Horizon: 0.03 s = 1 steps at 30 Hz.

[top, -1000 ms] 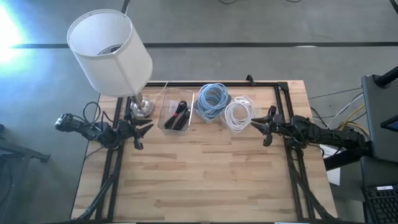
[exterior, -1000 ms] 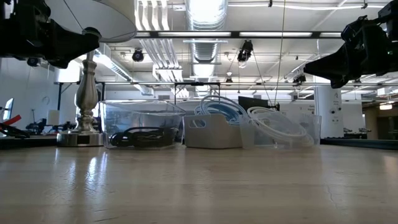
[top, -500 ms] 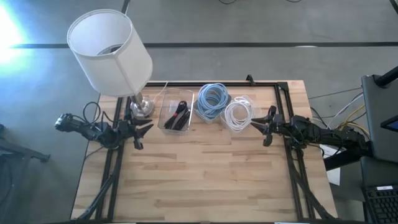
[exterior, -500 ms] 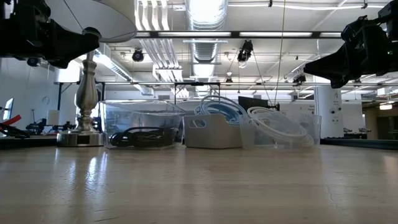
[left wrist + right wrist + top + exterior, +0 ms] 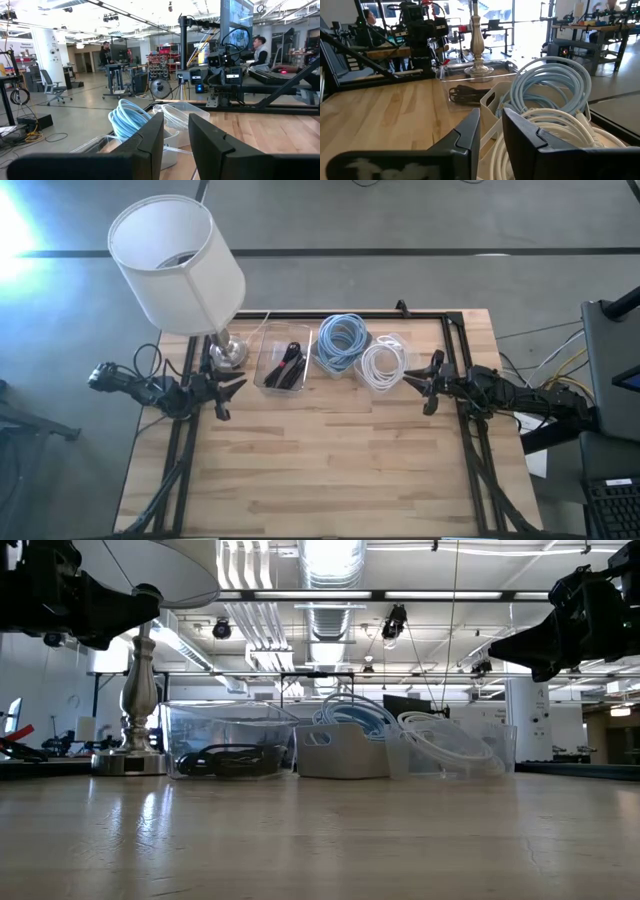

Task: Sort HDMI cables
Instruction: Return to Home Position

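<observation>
Three tubs stand in a row near the table's far edge. The left clear tub holds thin black tied bundles [image 5: 287,366] [image 5: 467,93]. The middle white tub holds light blue coils [image 5: 340,341] [image 5: 128,117] [image 5: 550,85]. The right clear tub holds white coils [image 5: 382,364] [image 5: 555,135]. My left gripper [image 5: 233,388] [image 5: 176,142] hovers at the table's left edge, slightly open, touching nothing. My right gripper [image 5: 418,383] [image 5: 491,135] hovers at the right edge beside the white coils, slightly open, touching nothing.
A lamp with a white shade [image 5: 177,262] and metal base [image 5: 228,352] stands at the far left corner, left of the black-cable tub. Bare wooden tabletop [image 5: 330,470] fills the near half. People and equipment show in the room beyond.
</observation>
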### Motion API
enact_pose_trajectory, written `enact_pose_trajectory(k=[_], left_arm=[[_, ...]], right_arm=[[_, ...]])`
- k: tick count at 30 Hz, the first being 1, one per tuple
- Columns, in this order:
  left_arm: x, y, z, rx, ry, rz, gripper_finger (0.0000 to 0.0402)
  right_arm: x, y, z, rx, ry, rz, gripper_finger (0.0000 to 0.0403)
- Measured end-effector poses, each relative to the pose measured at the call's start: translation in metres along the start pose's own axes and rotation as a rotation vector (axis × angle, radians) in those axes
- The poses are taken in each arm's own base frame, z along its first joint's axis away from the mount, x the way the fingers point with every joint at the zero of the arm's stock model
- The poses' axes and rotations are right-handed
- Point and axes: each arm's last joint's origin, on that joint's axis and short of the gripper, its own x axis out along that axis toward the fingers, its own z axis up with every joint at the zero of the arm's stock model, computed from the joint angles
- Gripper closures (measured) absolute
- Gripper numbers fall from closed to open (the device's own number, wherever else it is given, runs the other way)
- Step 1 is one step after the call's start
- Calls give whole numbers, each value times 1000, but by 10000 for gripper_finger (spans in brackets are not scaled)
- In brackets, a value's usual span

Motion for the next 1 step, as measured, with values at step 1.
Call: enact_pose_trajectory(k=[1], left_arm=[[0,0,0,0,0,0,307]], right_arm=[[0,0,0,0,0,0,322]])
